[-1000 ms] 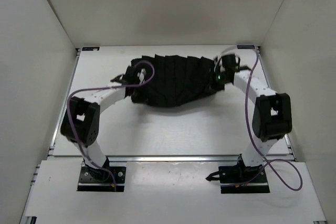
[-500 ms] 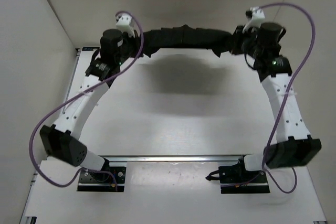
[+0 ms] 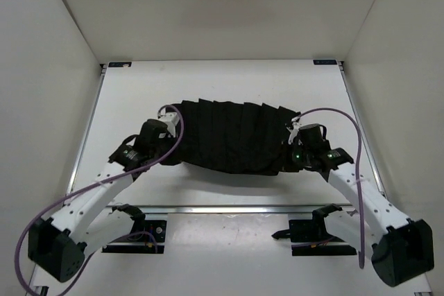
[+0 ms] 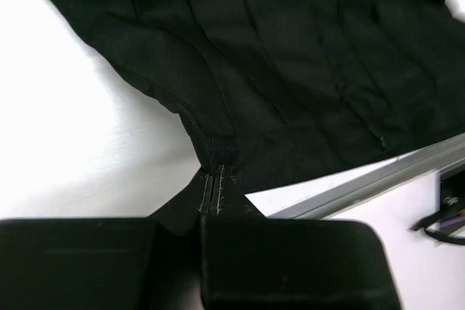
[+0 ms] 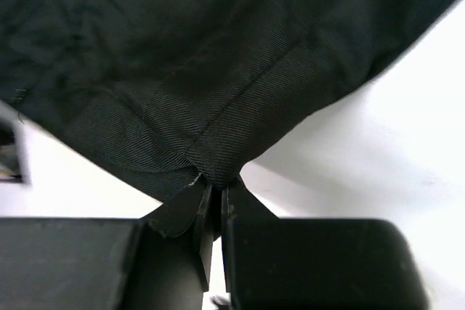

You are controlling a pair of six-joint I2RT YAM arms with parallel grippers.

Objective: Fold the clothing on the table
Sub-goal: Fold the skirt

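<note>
1. The left gripper (image 4: 215,184) has its jaws closed tight on the left near corner of the clothing (image 3: 232,136).
2. The clothing is held up between the two arms, pleats showing. Its near hem is close to the metal rail (image 3: 229,208).
3. The right gripper (image 5: 216,195) pinches the right near corner in the same way.
4. The fold seems ready to begin. The next move calls for lifting both corners evenly toward the far hem.
5. The purple cables (image 3: 178,117) loop just beside the fabric and perhaps could brush it.

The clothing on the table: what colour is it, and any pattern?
The clothing is plain black with pleats; the top external view shows it best.
</note>
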